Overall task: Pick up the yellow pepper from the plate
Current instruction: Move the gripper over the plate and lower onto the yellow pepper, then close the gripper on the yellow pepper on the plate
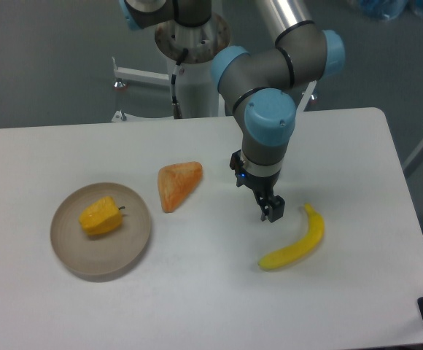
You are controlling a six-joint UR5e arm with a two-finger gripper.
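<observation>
The yellow pepper (101, 217) sits untouched on the plate (131, 251), far left of the gripper (270, 211), which holds nothing; its fingers are spread wide.

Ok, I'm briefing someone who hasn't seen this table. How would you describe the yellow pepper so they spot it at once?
Start at the white table and look to its left side, where a round tan plate sits. The yellow pepper is the only thing on that plate. It is short and blocky with a small dark stem, unlike the paler orange wedge beside the plate or the long curved banana further right.
</observation>
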